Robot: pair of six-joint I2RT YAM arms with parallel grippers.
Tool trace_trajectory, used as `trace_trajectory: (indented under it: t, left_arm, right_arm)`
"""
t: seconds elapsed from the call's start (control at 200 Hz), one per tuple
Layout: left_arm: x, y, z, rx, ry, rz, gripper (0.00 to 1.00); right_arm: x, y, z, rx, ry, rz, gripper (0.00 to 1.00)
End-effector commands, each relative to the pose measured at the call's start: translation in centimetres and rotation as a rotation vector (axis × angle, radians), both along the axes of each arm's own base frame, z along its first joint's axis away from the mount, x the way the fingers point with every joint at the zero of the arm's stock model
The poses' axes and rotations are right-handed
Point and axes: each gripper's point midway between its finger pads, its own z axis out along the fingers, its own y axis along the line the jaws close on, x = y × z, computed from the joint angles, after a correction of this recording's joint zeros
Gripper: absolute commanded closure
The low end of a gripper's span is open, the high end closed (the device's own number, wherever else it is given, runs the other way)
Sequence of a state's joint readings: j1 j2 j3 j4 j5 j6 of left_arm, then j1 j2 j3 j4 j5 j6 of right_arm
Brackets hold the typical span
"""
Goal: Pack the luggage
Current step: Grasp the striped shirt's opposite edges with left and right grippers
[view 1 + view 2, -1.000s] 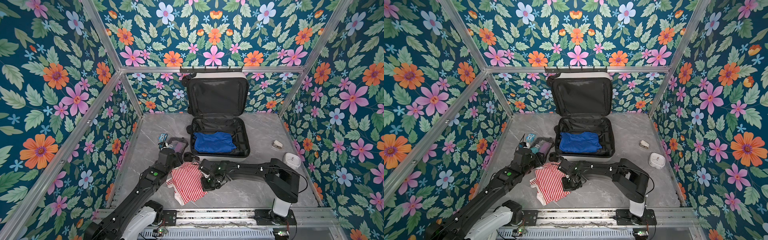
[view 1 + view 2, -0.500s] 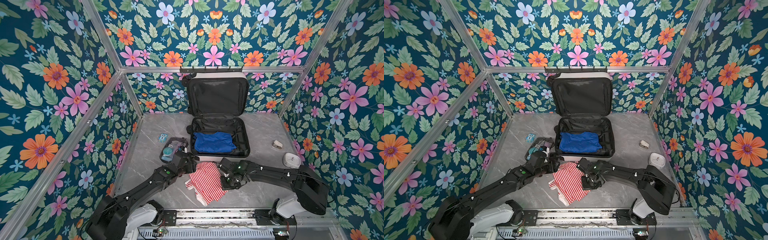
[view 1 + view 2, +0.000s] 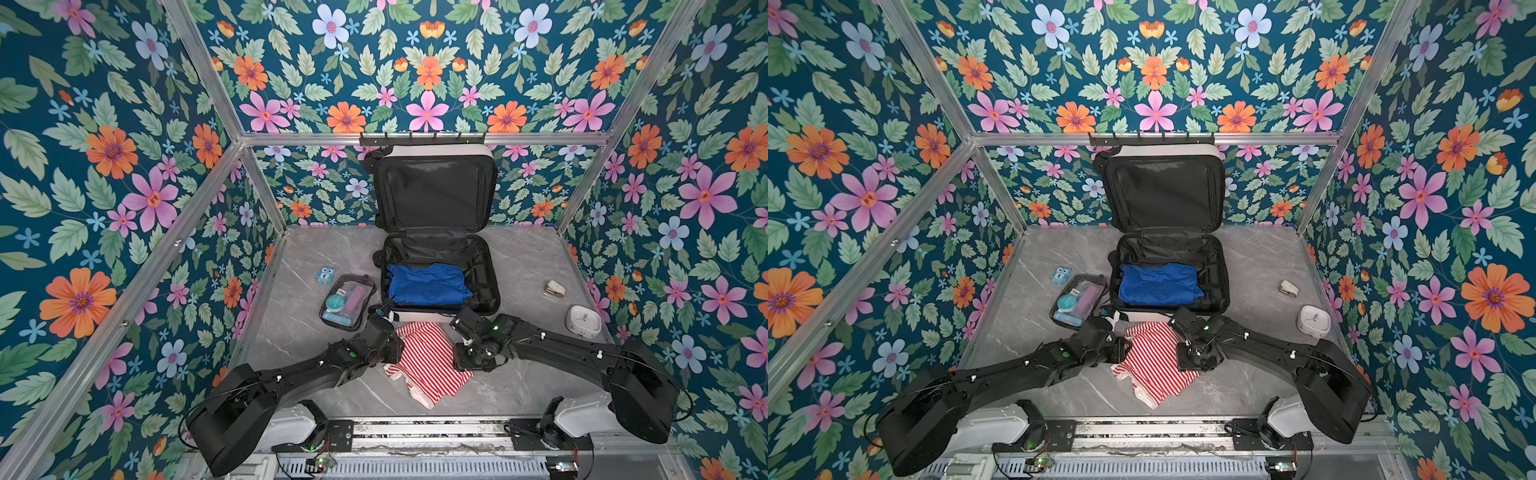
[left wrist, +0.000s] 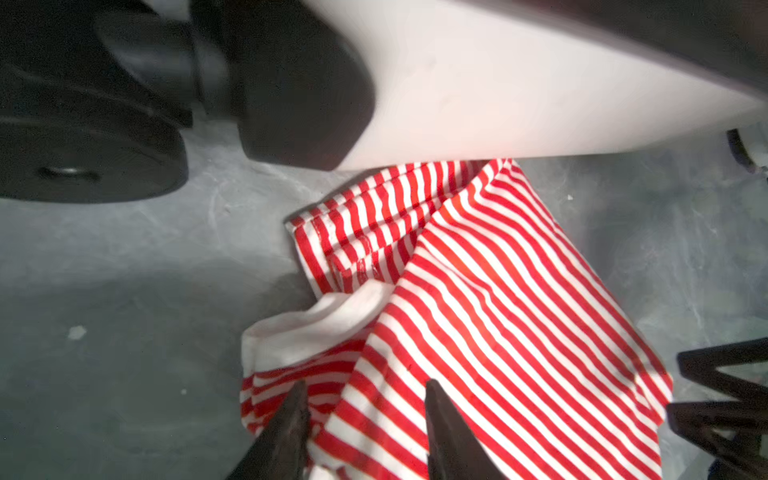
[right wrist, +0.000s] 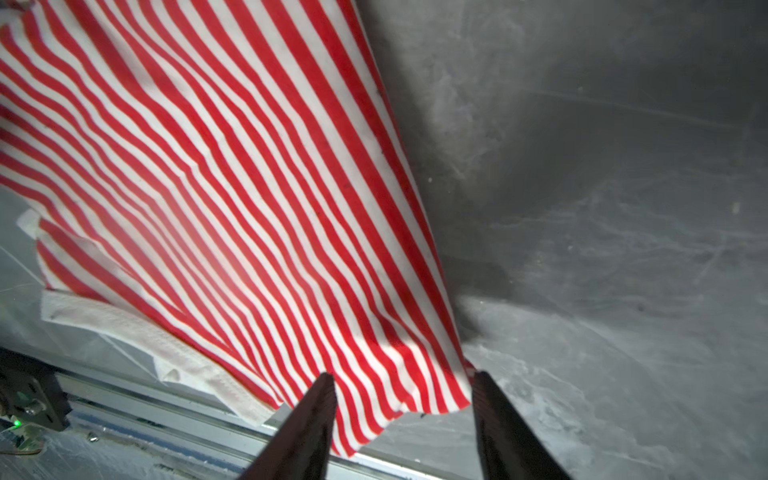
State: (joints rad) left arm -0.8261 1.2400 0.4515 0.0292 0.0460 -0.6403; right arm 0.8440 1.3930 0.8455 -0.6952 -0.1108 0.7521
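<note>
The luggage (image 3: pixel 434 195) lies open at the back of the surface (image 3: pixel 519 257), lid upright, with only a blue garment (image 3: pixel 426 284) in its lower half. A red-striped garment (image 3: pixel 424 357) lies just in front of it. A clear pouch (image 3: pixel 347 301) and a white clock (image 3: pixel 584 319) sit outside, so most of the packing looks undone. The left end effector (image 4: pixel 365 390) straddles the striped cloth's edge with its jaws partly apart. The right end effector (image 5: pixel 403 382) is spread wider over the opposite edge, and neither pinches the cloth.

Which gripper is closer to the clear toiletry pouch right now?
Left. The left gripper is at the edge of the striped shirt beside the pouch; the right gripper is across the shirt, on its far side.
</note>
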Motion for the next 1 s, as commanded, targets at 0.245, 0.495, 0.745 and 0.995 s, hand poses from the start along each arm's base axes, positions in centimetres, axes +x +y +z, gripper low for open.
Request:
trace_trajectory:
  t: [0.245, 0.495, 0.745, 0.995]
  left_arm:
    - [-3.3, -0.7, -1.5, -0.014, 0.056, -0.07, 0.74]
    - [-7.4, -4.7, 0.0, -0.118, 0.073, -0.229, 0.74]
    - [-7.6, -5.8, 4.5, -0.131, -0.041, -0.266, 0.36]
    - [-3.6, -2.4, 3.7, 0.02, -0.075, -0.132, 0.17]
  right_arm:
    - [-0.2, -2.5, 2.5, 0.053, -0.048, -0.126, 0.16]
    - [-0.7, -4.1, 2.3, 0.182, -0.015, -0.231, 0.12]
    - [-1.1, -4.5, 2.2, 0.221, -0.006, -0.276, 0.08]
    - [-1.4, -4.6, 1.2, 0.246, 0.009, -0.339, 0.14]
